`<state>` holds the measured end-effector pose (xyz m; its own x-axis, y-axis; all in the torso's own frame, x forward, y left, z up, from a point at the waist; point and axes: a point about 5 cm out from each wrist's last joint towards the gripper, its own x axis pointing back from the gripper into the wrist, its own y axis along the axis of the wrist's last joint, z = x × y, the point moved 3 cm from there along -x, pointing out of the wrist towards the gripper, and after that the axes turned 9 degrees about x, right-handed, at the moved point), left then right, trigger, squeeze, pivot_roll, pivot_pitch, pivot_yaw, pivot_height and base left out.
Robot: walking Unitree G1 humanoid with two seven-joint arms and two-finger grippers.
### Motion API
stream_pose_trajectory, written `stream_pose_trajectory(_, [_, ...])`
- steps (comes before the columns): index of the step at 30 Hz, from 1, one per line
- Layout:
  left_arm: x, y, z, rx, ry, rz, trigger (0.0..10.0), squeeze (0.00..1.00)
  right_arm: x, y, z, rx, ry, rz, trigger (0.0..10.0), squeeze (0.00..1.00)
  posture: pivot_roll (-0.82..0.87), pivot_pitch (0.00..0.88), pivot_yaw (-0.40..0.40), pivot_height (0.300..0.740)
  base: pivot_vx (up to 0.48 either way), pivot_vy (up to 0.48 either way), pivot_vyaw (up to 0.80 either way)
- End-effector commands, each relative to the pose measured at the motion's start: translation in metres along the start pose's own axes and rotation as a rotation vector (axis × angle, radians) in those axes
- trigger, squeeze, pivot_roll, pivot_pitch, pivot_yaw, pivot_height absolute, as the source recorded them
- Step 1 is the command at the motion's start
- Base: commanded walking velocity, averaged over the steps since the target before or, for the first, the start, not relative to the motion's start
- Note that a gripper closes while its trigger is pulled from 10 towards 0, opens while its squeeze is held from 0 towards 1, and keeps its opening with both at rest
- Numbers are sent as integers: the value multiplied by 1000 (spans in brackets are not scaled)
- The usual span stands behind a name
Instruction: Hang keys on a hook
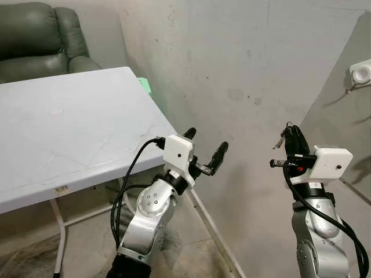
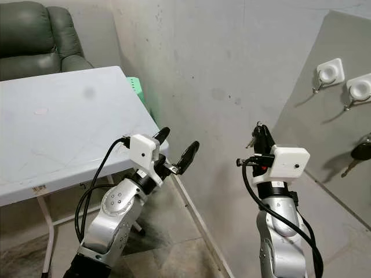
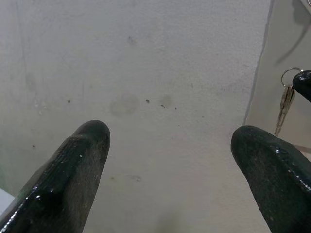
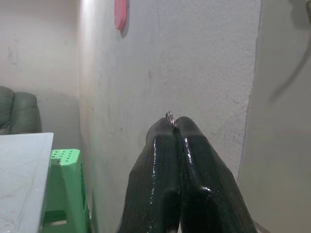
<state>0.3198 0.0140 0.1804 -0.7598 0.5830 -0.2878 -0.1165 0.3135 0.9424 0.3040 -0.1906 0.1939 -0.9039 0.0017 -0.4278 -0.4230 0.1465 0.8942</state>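
Note:
My right gripper (image 1: 293,138) is raised in front of the concrete wall and is shut on a small bunch of silver keys (image 1: 280,141). The key ring (image 4: 169,116) pokes out above its closed fingertips. The keys (image 3: 285,99) also hang in the left wrist view, beside a right fingertip. White hooks (image 2: 329,72) (image 2: 359,90) are mounted on a grey panel up and to the right of this gripper, well apart from it. A dark key (image 2: 362,152) hangs lower on that panel. My left gripper (image 1: 206,145) is open and holds nothing, near the table corner.
A white folding table (image 1: 75,127) stands at the left, with a green plastic stool (image 4: 63,184) behind its far corner and a dark green armchair (image 1: 35,40) beyond. The concrete wall (image 1: 243,69) is straight ahead. A pink object (image 4: 120,13) sits high on the wall.

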Motion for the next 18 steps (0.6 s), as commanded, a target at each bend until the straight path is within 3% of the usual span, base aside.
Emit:
stream_pose_trajectory(1, [-1,5,-3,-22,-19,-8,10000,0,-2,4,-2,-7,-12,-8,10000,0,-45,9,-37,740,0,0,0])
stream_pose_trajectory(9, [1,5,2,-13,10,-6,10000,0,-1,0,1,-10,-6,10,10000,0,-39,13,-38,740,0,0,0])
stream_pose_trajectory(18, [7,-3,16,81,114,9,10000,0,2,-7,3,-3,3,42,10000,0,-33,26,-42,740,0,0,0])
